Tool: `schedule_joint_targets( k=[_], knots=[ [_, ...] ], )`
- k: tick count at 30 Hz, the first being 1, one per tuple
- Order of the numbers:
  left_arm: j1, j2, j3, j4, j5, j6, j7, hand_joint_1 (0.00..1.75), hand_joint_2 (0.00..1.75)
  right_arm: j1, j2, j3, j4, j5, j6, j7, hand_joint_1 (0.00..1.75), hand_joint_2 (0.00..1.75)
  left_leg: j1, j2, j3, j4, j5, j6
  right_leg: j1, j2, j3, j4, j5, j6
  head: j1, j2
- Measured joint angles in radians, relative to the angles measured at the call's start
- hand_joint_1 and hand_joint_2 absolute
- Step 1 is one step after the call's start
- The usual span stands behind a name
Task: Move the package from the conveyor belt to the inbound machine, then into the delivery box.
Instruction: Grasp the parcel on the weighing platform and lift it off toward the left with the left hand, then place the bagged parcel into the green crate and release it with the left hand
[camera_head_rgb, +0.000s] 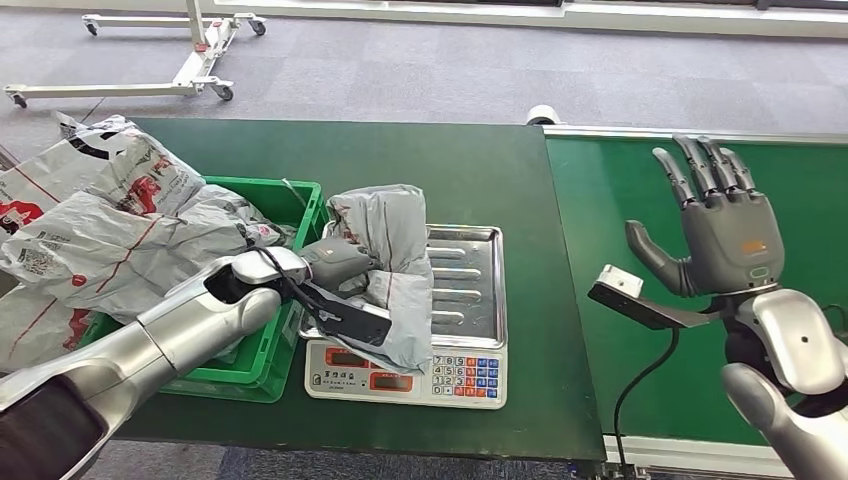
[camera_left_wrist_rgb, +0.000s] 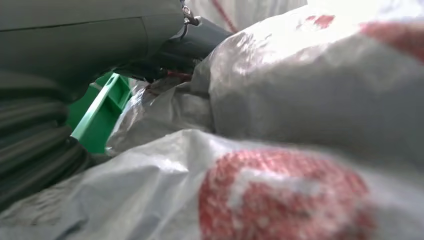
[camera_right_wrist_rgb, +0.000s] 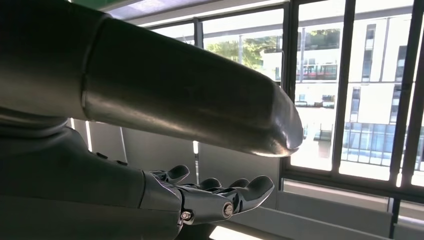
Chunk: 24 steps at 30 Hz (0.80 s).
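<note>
A green box (camera_head_rgb: 302, 205) at the left is heaped with grey mail bags (camera_head_rgb: 110, 225). Just beside it, the left hand (camera_head_rgb: 335, 262) grips a grey package (camera_head_rgb: 392, 265) that lies on the steel tray of a scale (camera_head_rgb: 478, 315). Over the green belt (camera_head_rgb: 620, 200) the right hand (camera_head_rgb: 715, 215) is raised, fingers spread, holding nothing.

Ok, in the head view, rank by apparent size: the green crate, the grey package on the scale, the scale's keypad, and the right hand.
1. green crate, though bags hide much of it
2. grey package
3. right hand, nearer the camera, so its rank is unsure
4. keypad
</note>
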<state>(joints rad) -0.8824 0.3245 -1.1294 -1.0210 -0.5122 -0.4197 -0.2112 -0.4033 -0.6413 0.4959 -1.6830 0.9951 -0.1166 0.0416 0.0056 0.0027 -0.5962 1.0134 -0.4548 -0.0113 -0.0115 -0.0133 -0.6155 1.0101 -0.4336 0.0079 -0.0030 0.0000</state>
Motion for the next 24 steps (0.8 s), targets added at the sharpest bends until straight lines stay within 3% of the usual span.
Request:
schedule_joint_targets(
  k=[7, 14, 24],
  knots=[
    [-0.008, -0.027, -0.005, 0.027, 0.0, -0.001, -0.006, 1.75, 1.75, -0.004, 0.015, 0.006, 0.008, 0.011, -0.013, 0.001, 0.0, 0.0, 0.0, 0.0, 0.0, 0.0, 0.0, 0.0, 0.0, 0.0, 0.0, 0.0, 0.0, 0.0, 0.0, 0.0],
    [-0.018, -0.033, 0.0, 0.034, -0.037, 0.062, 0.037, 1.75, 1.75, 0.023, 0.018, 0.006, 0.01, 0.029, -0.034, 0.012, 0.0, 0.0, 0.0, 0.0, 0.0, 0.0, 0.0, 0.0, 0.0, 0.0, -0.001, 0.0, 0.0, 0.0, 0.0, 0.0],
    [-0.109, 0.047, 0.116, -0.043, -0.238, 0.167, 0.129, 1.75, 1.75, 0.133, 0.001, -0.046, -0.032, 0.044, -0.052, 0.02, 0.0, 0.0, 0.0, 0.0, -0.001, 0.0, 0.0, 0.0, 0.001, 0.0, -0.002, 0.0, 0.0, 0.0, 0.0, 0.0]
  ],
)
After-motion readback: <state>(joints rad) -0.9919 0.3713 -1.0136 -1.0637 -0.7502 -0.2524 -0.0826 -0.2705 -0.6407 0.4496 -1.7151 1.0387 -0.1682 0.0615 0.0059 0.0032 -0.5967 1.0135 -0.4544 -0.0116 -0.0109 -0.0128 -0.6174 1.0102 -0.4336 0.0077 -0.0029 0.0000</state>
